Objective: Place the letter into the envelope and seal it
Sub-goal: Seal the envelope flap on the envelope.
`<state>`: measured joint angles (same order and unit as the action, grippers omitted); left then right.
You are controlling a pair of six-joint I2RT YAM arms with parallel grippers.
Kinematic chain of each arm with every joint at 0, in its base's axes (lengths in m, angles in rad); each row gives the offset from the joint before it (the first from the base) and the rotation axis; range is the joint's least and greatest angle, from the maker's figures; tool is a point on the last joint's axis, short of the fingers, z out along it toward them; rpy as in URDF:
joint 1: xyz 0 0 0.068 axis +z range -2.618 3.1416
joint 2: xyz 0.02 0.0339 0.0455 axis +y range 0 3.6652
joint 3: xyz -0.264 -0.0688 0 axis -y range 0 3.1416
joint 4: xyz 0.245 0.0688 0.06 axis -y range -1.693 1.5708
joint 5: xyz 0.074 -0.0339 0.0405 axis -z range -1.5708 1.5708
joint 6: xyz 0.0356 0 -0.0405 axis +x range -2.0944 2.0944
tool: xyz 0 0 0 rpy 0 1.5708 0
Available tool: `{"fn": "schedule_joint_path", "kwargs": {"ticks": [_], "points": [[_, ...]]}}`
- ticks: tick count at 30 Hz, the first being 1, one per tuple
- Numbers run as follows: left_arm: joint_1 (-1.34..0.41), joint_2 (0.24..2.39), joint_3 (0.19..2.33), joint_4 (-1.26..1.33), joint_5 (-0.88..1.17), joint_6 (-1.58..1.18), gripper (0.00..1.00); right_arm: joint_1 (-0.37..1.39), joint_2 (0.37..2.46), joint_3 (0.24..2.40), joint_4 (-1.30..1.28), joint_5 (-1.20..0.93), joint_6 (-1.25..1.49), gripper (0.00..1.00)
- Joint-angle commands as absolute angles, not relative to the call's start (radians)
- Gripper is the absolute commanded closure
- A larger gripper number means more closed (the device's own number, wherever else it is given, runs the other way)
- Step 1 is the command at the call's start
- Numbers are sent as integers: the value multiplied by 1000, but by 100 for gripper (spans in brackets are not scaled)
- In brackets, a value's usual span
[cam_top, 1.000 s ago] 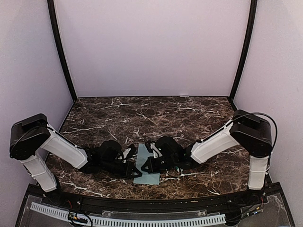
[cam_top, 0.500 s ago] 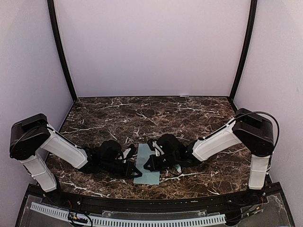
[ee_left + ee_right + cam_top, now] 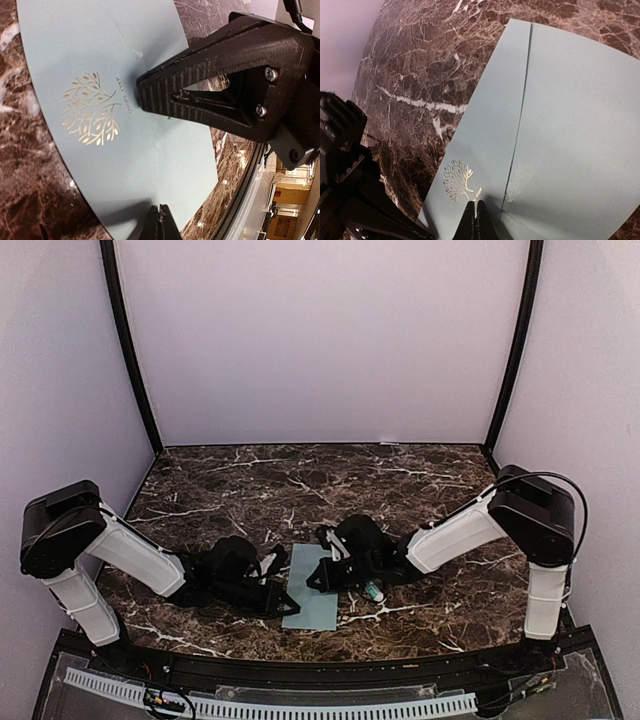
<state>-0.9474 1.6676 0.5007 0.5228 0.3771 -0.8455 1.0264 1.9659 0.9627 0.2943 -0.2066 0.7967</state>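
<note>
Teal envelope (image 3: 315,612), flat on marble table (image 3: 300,490).
I see left gripper (image 3: 160,220) and right gripper (image 3: 476,220) pinched shut, empty, tips on it; glue stick (image 3: 374,592) half hidden.

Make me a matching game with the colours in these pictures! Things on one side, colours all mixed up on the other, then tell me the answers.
Things:
1. envelope
2. table
3. tree picture printed on the envelope
4. back wall

Colours:
A. gold
B. pale lilac
C. pale teal
D. dark brown with white veins

Pairs: 1-C, 2-D, 3-A, 4-B
</note>
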Motion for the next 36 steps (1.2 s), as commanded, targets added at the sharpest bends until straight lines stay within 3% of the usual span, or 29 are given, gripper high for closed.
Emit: {"fn": "schedule_joint_path", "kwargs": {"ticks": [1,19,36], "points": [[-954,1663,467,421,361,-835,100,996,2037,980,206,-154,778,100],[-955,1666,461,432,364,-833,100,953,2137,1136,167,-163,734,100],[-955,1678,473,434,364,-833,100,978,2009,956,204,-187,761,100]]}}
